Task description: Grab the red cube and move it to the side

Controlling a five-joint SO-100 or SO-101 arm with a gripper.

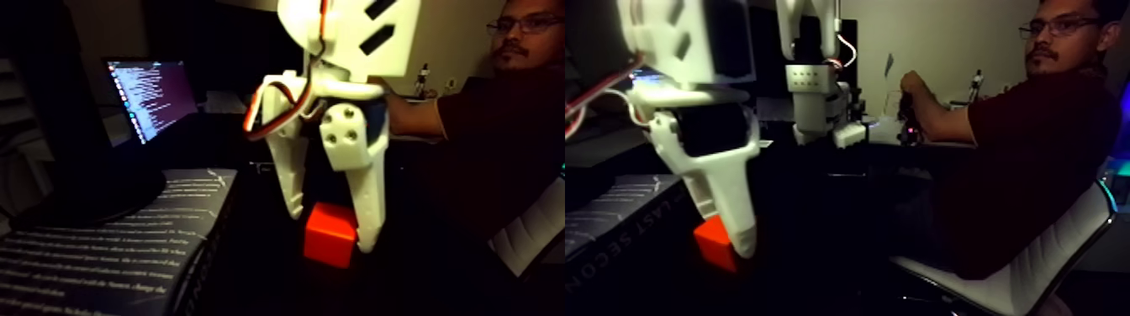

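The red cube [330,235] is sitting low on a dark table [252,277], in the left half of the fixed view, and is showing again in the right half as an orange-red block half hidden behind a white finger. No label or marking is showing on its faces. The hand [336,220] is pointing downward over it, its two white fingers [368,202] standing apart; the right finger is lying against the cube's right side, while the left finger is standing just beside the cube's upper left corner, and contact there cannot be confirmed. Whether the cube is gripped cannot be told. Red and white wires [261,109] are looping along the hand's left side.

Left of the cube, a dark printed panel [109,252] is lying flat, carrying lines of pale text too small to read; in the right half its edge is showing the letters "LAST SECON". Between that panel's edge and the cube a strip of dark table is lying open. To the cube's right the surface is falling into shadow, and its limit cannot be judged.

Further back, a laptop screen [151,97] is glowing with lines of unreadable text. A person [496,126] in a dark shirt and glasses is sitting on a white chair [1009,277], one arm reaching towards the arm's base.
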